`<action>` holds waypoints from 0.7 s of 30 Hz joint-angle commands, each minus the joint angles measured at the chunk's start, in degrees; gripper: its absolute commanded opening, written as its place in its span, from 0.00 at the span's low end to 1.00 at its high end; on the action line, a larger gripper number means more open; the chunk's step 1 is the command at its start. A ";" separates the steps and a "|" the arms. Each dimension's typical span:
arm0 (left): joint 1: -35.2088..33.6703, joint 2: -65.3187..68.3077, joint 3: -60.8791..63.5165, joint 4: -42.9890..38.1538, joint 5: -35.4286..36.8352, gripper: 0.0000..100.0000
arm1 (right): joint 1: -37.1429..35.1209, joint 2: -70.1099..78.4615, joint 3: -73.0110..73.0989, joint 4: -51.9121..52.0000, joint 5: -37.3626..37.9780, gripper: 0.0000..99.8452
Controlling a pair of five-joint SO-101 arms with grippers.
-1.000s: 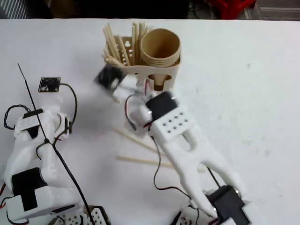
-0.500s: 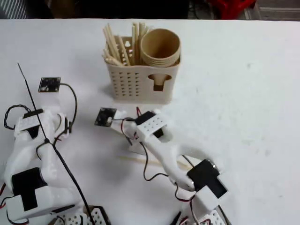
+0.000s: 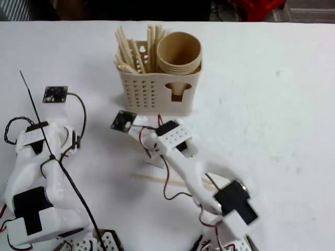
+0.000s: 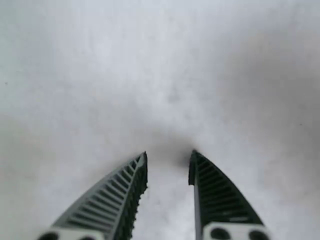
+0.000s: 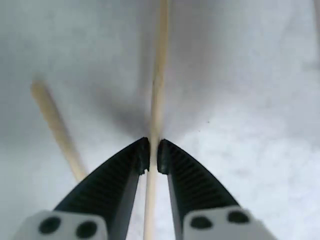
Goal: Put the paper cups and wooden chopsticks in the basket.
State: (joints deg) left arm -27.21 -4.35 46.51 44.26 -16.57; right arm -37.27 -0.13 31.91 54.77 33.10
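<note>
At the 9 o'clock side of the table in the high view, the left arm (image 3: 34,172) sat folded, well apart from any of the task's things. Its left gripper (image 4: 167,160) hung over bare table (image 4: 160,75) with the jaws parted by a narrow gap and nothing between them.

Toward the middle, the basket (image 3: 157,94) stood at about 12 o'clock from the work area. It already held a stack of paper cups (image 3: 179,51) and a bundle of wooden chopsticks (image 3: 133,52) standing on end.

Just at 6 o'clock of the basket, the right arm (image 3: 199,178) was bent down over the table. Its right gripper (image 5: 153,152) was pinched shut on the held chopstick (image 5: 159,75). That stick passed straight between the jaw tips, its long axis in line with the gripper's own reach rather than across it. It appeared to lie flat on the table.

A loose chopstick (image 3: 157,179) lay beside it and clear of the jaws, running roughly from 9 to 3 o'clock in the high view and partly under the right arm.

By my judgement the right arm was much the nearer one. The coming move would turn on lifting the held stick and carrying it toward 12 o'clock, then tipping it upright over the basket's chopstick side.
</note>
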 commanded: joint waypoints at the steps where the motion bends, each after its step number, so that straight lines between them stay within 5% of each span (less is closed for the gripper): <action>1: 0.57 0.13 -0.44 -0.88 -0.62 0.15 | 1.45 -11.03 -0.62 2.07 -4.57 0.02; 7: 0.57 0.13 -0.44 -0.88 -0.62 0.15 | 1.27 -27.82 -1.93 0.57 -14.51 0.02; 12: 0.66 0.13 -0.44 -0.88 -0.62 0.15 | 2.07 -35.56 -11.25 -4.79 -15.65 0.02; 21: 0.66 0.13 -0.44 -0.88 -0.62 0.15 | 3.47 -22.99 -34.99 -22.64 -16.18 0.02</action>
State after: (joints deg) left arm -27.21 -4.35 46.51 44.26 -16.57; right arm -34.29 -27.65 5.63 38.86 17.36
